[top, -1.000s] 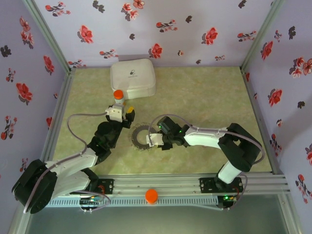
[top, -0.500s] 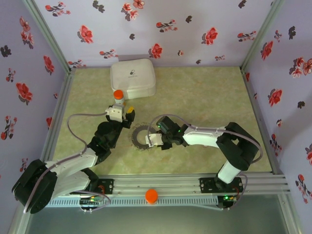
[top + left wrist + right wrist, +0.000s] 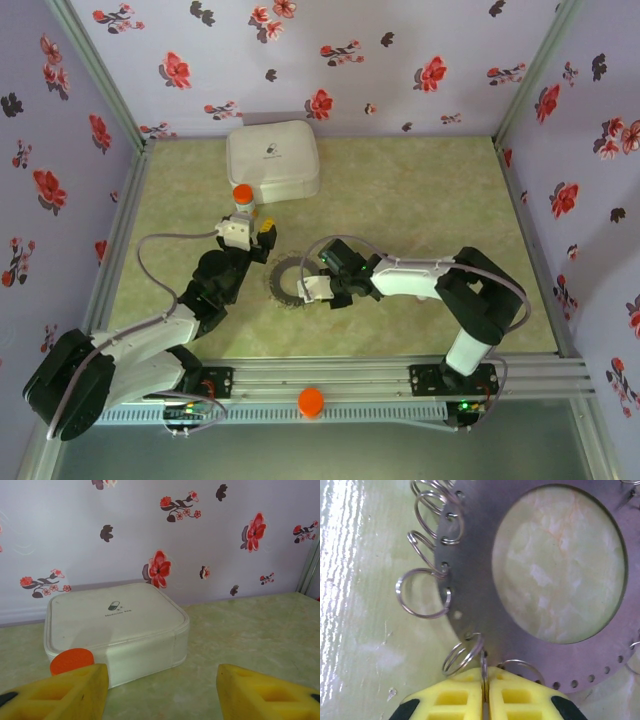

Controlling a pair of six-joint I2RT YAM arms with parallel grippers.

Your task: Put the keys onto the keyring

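Note:
The keyring [image 3: 470, 580] is a flat dark grey metal loop lying on the table, with small holes along its rim and several thin wire split rings hanging from them. In the top view the keyring [image 3: 283, 283] lies between the two arms. My right gripper [image 3: 485, 690] is shut at its near rim, with one split ring pinched edge-on between the yellow fingertips. From above, the right gripper [image 3: 305, 288] sits on the loop's right side. My left gripper [image 3: 162, 692] is open with nothing between its fingers. The keys are out of view.
A white zipped case [image 3: 272, 160] lies at the back of the table, and the left gripper [image 3: 255, 224] points at it. An orange-capped bottle [image 3: 241, 200] stands just beside the left fingers. An orange cap [image 3: 311, 401] rests on the front rail.
The right gripper's fingers have closed together onto a split ring at the keyring's rim, and its arm has shifted slightly left. The left arm has not moved.

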